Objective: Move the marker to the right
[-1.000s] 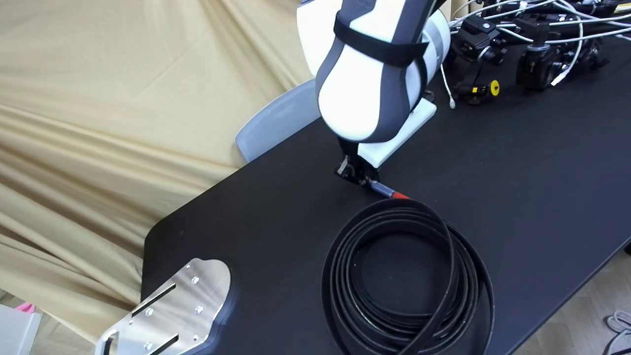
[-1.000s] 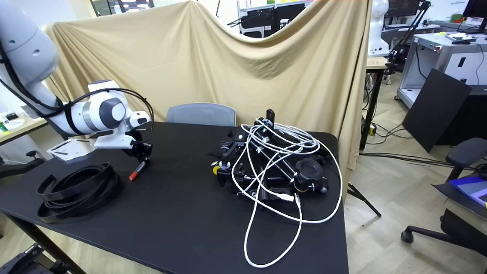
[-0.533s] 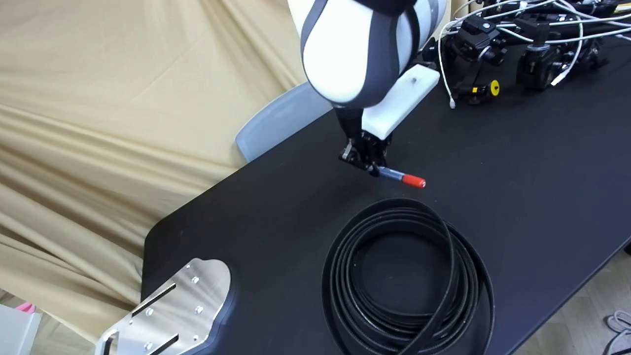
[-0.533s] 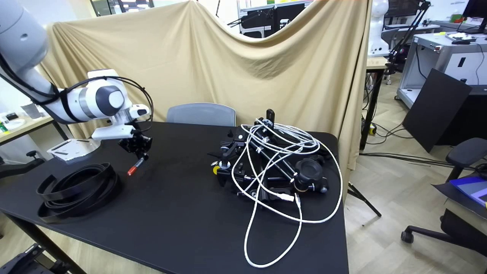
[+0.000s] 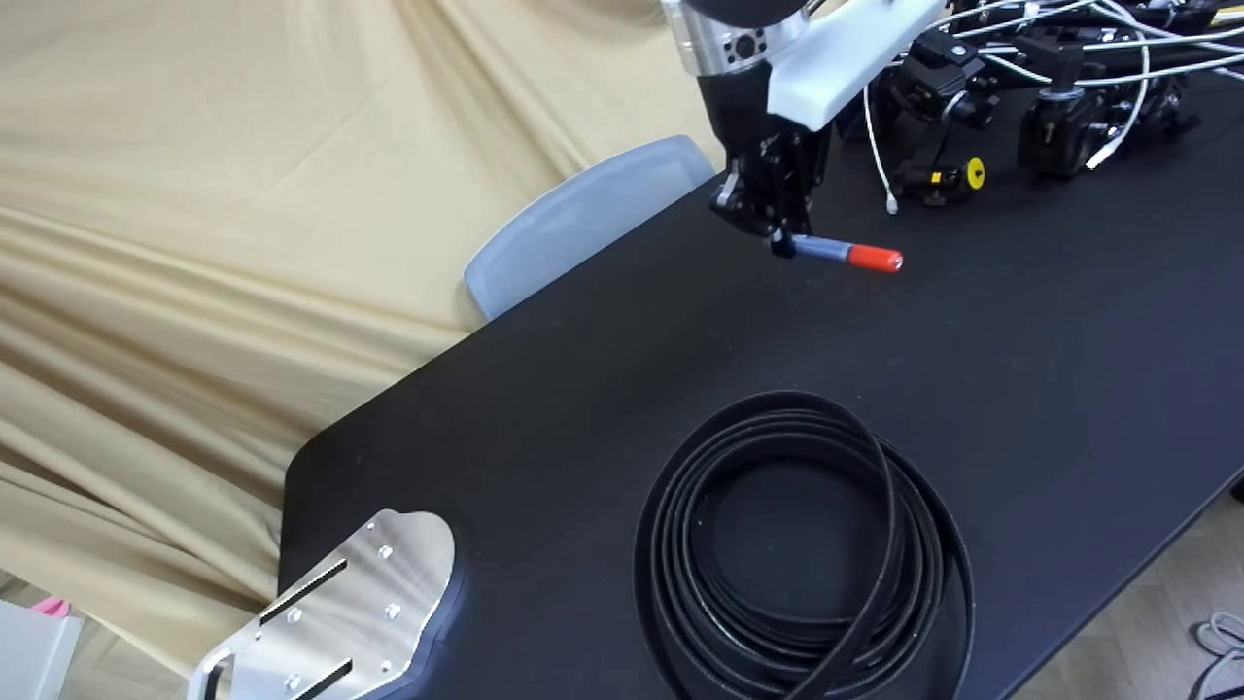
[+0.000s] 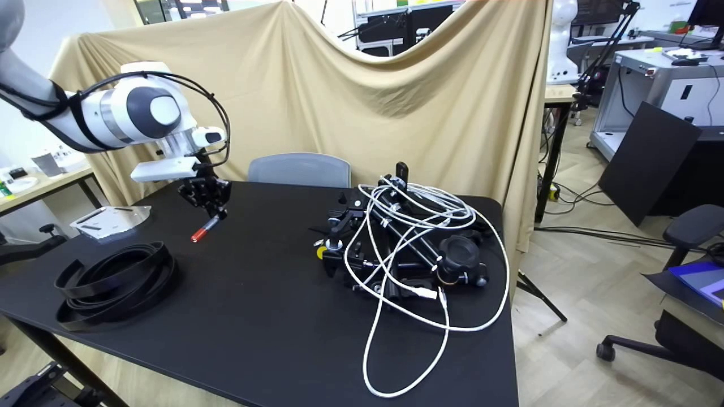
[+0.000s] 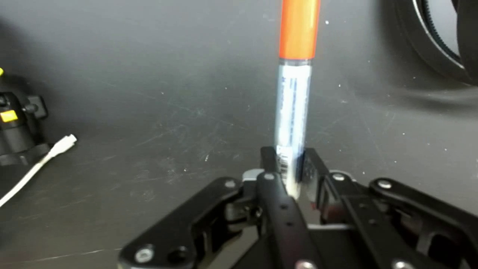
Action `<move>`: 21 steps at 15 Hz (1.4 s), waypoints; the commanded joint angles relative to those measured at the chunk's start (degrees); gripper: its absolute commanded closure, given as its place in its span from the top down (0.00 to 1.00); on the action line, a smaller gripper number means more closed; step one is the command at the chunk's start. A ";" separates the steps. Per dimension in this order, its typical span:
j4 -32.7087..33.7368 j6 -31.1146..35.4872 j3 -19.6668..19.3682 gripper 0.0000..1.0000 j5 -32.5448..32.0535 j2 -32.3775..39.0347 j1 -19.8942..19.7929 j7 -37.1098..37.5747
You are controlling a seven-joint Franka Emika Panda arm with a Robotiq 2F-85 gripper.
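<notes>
Red at the cap (image 7: 299,30), grey-blue along the barrel (image 7: 293,108): marker (image 5: 838,253), clamped by its capless end in the pincer (image 7: 290,157) — fingers (image 7: 267,158) narrowed onto it from both sides, cap pointing outward. Held clear of the counter (image 5: 554,437) in both exterior views. Printed lengthwise in blue, too blurred to read; marked nearer the fingers with a barcode (image 7: 282,166). Further out, apart from the marker, black coiled cable (image 5: 671,544) resting on the counter; near that, silvery slotted plate (image 5: 340,622). On the opposite side of the marker in an exterior view, black stand gear (image 6: 459,254) draped with white cable (image 6: 424,293), with a small yellow patch (image 7: 9,116) in the wrist view — too blurred for detail. Behind the counter, grey chair (image 6: 300,169) and tan cloth (image 6: 305,85).
</notes>
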 commanded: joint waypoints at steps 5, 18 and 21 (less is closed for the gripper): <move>-17.22 10.07 -1.22 0.05 -0.07 -10.56 -3.95 4.47; -22.11 24.20 -6.39 0.05 -1.03 -1.35 -2.01 11.77; -21.81 26.28 -8.34 0.05 -0.95 0.37 -0.11 13.72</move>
